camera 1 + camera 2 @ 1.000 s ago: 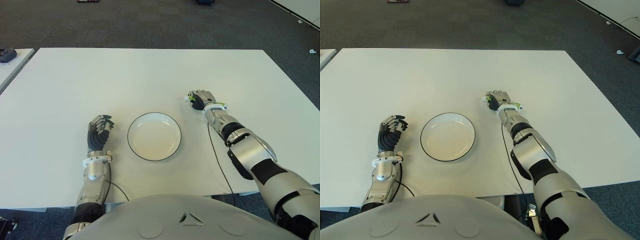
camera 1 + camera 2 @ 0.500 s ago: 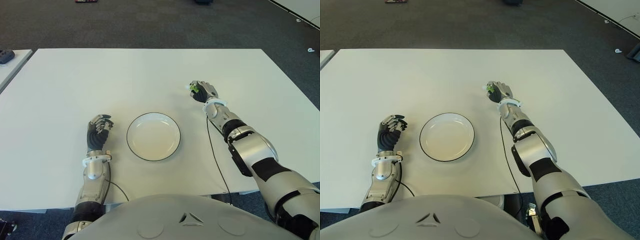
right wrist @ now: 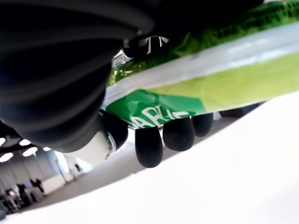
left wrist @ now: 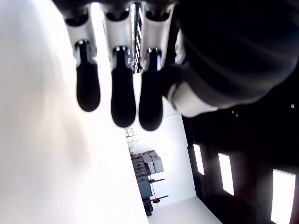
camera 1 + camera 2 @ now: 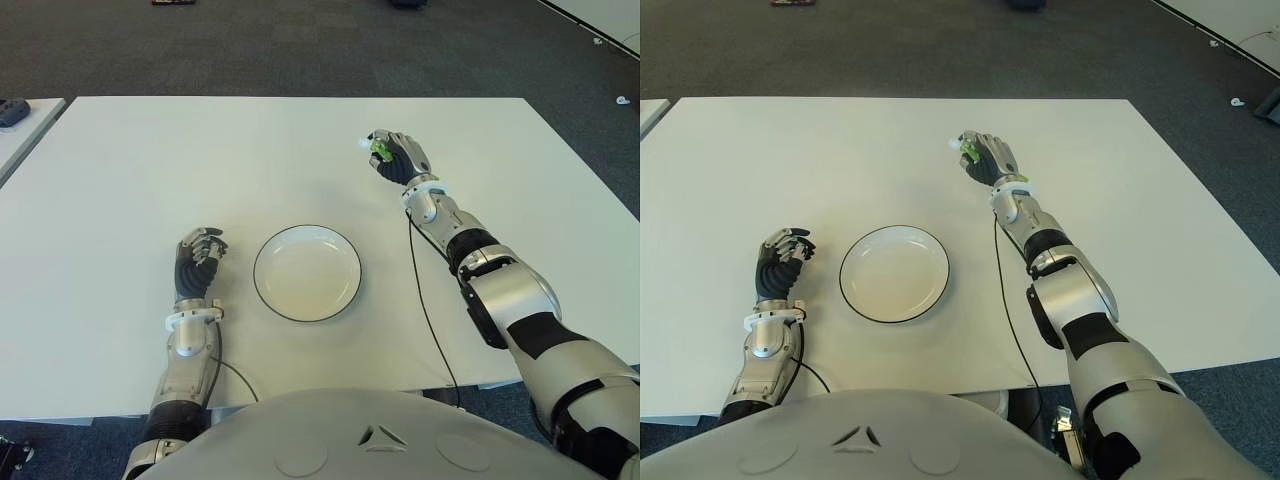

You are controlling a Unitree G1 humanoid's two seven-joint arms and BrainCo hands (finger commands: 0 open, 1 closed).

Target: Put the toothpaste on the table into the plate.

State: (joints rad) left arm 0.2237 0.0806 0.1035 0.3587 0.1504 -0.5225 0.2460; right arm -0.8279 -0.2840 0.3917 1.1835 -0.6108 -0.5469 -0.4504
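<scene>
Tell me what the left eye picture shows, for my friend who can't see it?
The robot's right hand holds a green toothpaste tube above the white table, beyond and to the right of an empty white plate. Its left hand, fingers curled, shows to the left of the plate.

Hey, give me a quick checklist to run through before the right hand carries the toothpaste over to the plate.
1. Grasp: right hand closed around the green toothpaste tube, fingers wrapped under it. Ok.
2. Lifted off the table: the right wrist view suggests a gap beneath the tube. Ok.
3. Plate: holds nothing, sits between the two hands. Ok.
4. Path from right hand to plate: only bare table between. Ok.
5. Left hand: curled, left of the plate, apart from its rim. Ok.
6. Grip firmness: cannot tell.
</scene>
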